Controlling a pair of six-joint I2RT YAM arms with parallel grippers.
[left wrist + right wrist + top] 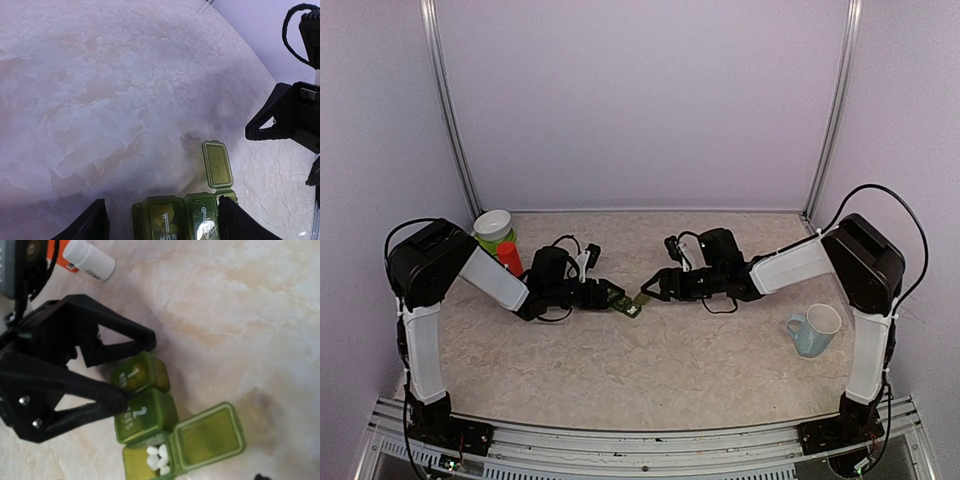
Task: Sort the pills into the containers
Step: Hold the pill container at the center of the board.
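Observation:
The dark green container strip point(629, 303) lies mid-table. In the right wrist view point(146, 412) compartments 1 and 2 are lidded. The third stands open with its lid point(207, 436) folded flat, and several white pills point(159, 459) lie inside. My left gripper point(616, 297) is open and straddles the strip point(172, 217). One of its fingers point(95, 402) rests against compartment 2, the other point(120, 337) stands beyond compartment 1. My right gripper point(649, 287) hovers just right of the strip and looks open and empty. One of its fingers point(272, 117) shows in the left wrist view.
An orange container and a white bottle lie behind the left arm, also in the right wrist view point(87, 259). A white bowl point(493, 223) sits at the back left. A pale blue mug point(815, 330) stands at the right.

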